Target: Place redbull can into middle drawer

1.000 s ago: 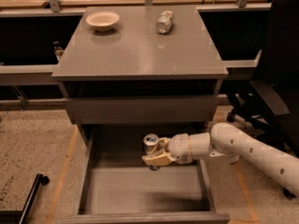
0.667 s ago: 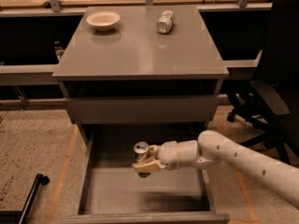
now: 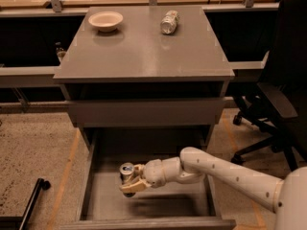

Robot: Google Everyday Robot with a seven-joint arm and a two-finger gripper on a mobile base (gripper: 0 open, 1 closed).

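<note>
The redbull can (image 3: pixel 127 170), slim with a shiny silver top, is upright in my gripper (image 3: pixel 129 181), which is shut on it. I hold it inside the open middle drawer (image 3: pixel 96 200), over the left part of its flat grey floor, a little above it. My white arm (image 3: pixel 225 174) reaches in from the lower right. The can's lower body is hidden by my fingers (image 3: pixel 133 187).
On the grey cabinet top (image 3: pixel 139 51) stand a white bowl (image 3: pixel 105 20) at the back left and a stubby can lying on its side (image 3: pixel 169 22). A closed drawer front (image 3: pixel 144 111) is above the open drawer. A black office chair (image 3: pixel 276 90) stands at the right.
My gripper has carried the can leftward and slightly down inside the drawer, from right of centre to left of centre.
</note>
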